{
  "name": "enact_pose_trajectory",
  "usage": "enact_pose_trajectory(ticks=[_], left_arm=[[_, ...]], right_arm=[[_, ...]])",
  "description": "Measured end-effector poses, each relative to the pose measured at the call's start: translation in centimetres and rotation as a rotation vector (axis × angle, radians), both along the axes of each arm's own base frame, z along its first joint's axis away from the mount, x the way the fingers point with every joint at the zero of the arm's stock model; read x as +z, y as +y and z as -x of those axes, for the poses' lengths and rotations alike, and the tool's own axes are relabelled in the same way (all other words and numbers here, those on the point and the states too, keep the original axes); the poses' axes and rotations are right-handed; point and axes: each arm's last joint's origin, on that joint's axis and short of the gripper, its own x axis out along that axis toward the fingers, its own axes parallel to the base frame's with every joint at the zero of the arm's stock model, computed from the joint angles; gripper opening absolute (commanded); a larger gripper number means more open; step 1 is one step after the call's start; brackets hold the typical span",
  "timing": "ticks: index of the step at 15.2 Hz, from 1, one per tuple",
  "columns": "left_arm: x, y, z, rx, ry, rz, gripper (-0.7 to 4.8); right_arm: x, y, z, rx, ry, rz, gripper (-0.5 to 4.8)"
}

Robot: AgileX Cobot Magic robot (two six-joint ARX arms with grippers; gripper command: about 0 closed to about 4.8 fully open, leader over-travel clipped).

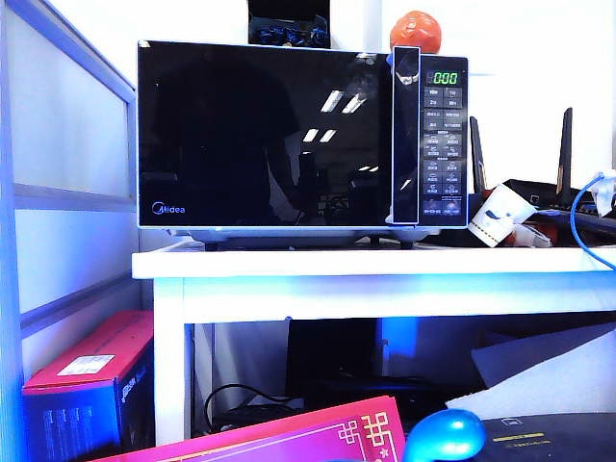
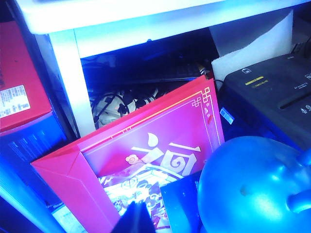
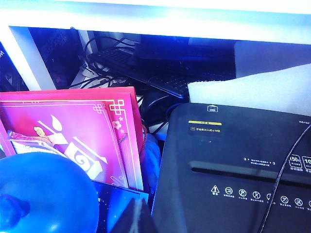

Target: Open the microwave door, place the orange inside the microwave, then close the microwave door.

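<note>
Below the white table (image 1: 289, 262) bearing the microwave (image 1: 289, 135), the right hand (image 3: 136, 218) hangs closed; left hand (image 2: 132, 221) unclear.

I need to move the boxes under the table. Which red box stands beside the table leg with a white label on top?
The red box left of the white table leg; the pink-red patterned one lies nearer the camera, gold-trimmed and unlabelled.

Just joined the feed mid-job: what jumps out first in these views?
The big microwave on the white table, its glossy black microwave door shut, with the orange sitting on top above the button panel. Below, a bright red box dominates both wrist views; neither gripper's fingers show.
</note>
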Motion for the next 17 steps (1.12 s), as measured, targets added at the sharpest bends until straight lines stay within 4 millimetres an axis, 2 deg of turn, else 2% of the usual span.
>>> enact_pose_trajectory(ticks=[6, 8, 9, 11, 13, 15, 17], left_arm=[[-0.1, 0.0, 0.0, 0.001, 0.009, -0.002, -0.05], [0.7, -0.1, -0.2, 0.045, -0.016, 0.122, -0.05], [2.2, 0.0, -0.2, 0.082, -0.037, 0.217, -0.05], [7.4, 0.5, 0.1, 0.16, -0.159, 0.356, -0.05], [11.9, 1.0, 0.6, 0.227, -0.266, 0.392, -0.05], [18.6, 1.1, 0.5, 0.265, -0.395, 0.393, -0.05], [24.7, 0.2, -1.1, 0.252, -0.458, 0.331, -0.05]], right_arm=[[0.0, 0.0, 0.0, 0.0, -0.001, -0.001, -0.01], [0.6, 0.1, -0.2, 0.0, -0.071, -0.032, -0.01], [1.6, 0.2, -0.4, -0.002, -0.15, -0.076, -0.01], [5.6, 0.0, 0.0, -0.032, -0.303, -0.193, -0.01], [9.3, -0.5, 0.7, -0.073, -0.416, -0.249, -0.01], [14.4, -1.1, 1.6, -0.121, -0.512, -0.296, -0.01], [18.7, -1.0, 1.3, -0.141, -0.551, -0.316, -0.01]])
